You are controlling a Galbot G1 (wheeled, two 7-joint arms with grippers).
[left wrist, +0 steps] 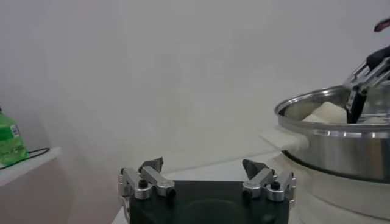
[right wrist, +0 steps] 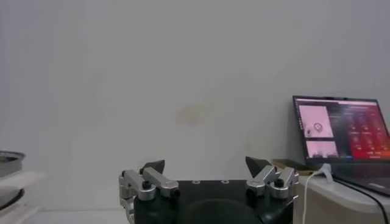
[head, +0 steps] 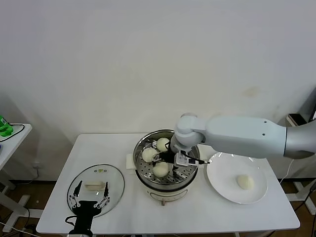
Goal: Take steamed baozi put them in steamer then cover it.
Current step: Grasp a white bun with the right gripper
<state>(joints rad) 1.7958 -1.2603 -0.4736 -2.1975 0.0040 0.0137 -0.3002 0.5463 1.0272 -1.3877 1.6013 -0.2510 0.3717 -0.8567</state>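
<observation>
Three steamed baozi [head: 160, 169] sit in the steamer [head: 142, 173] at the middle of the counter [head: 123, 207], and my right hand [head: 168, 159] hangs just above them inside the rim, fingers spread wide and holding nothing. One more baozi [head: 245, 181] lies on the white plate [head: 222, 190] beside the steamer. My left hand [head: 89, 197] waits over the glass lid [head: 114, 178] near the counter's front left, also spread wide and empty.

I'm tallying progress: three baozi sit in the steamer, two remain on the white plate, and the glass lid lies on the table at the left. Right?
Not quite. The head view shows only one baozi left on the white plate, not two. The rest holds: three baozi sit in the steamer, and the glass lid lies on the table at the left.
</observation>
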